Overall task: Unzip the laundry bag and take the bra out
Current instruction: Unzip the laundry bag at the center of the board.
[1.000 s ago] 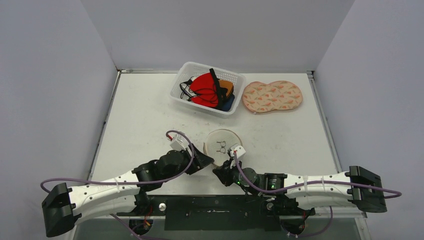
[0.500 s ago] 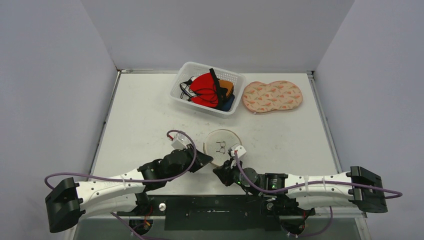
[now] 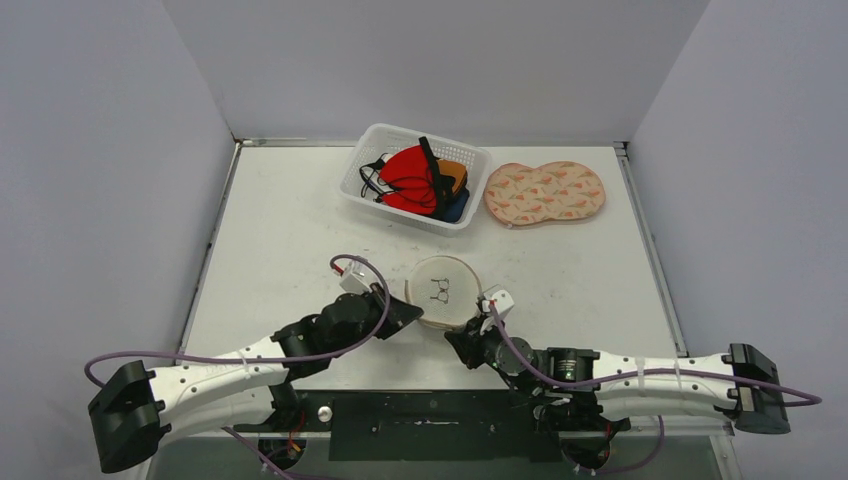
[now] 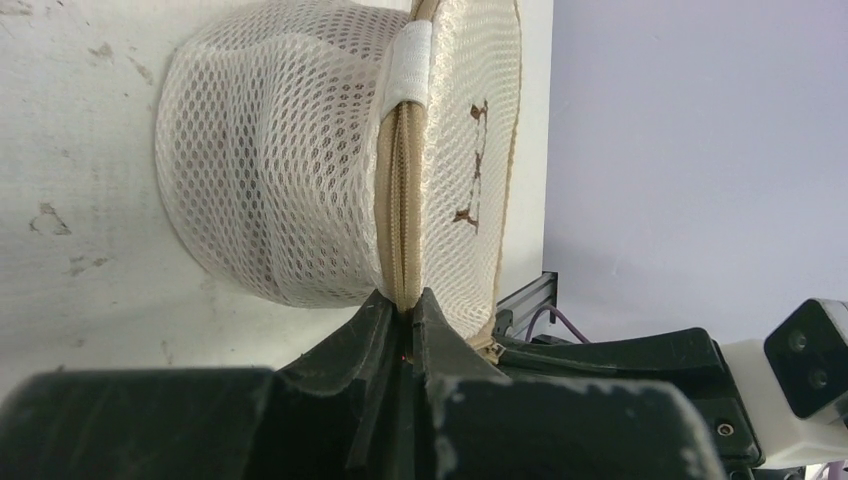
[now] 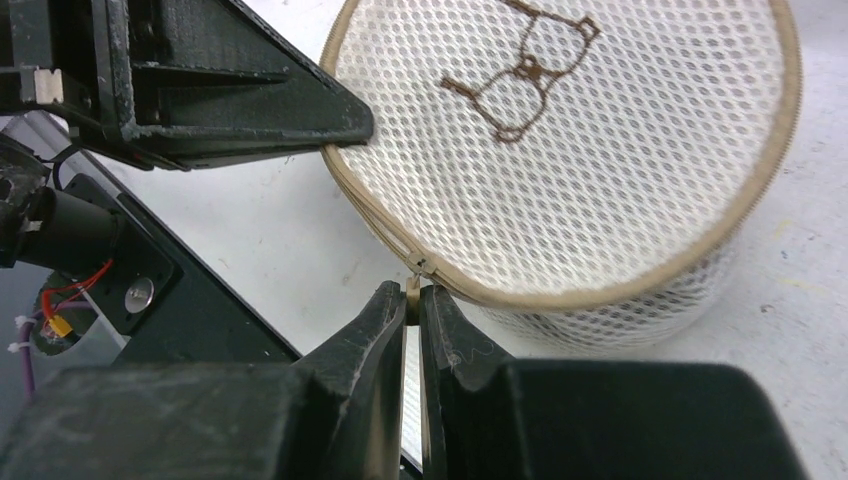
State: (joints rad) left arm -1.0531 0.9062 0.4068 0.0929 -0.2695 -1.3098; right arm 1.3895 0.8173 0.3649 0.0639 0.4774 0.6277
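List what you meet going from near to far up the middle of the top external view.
The right hand → round cream mesh laundry bag → white plastic basket of clothes.

The white counter (image 3: 290, 230) carries a round mesh laundry bag (image 3: 440, 292) near its front, with a white basket (image 3: 405, 213) and a patterned pad (image 3: 545, 192) at the back.

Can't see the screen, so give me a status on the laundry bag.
Left gripper shut on zipper seam. Right gripper shut on zipper pull. Laundry bag looks zipped; nothing blocking.
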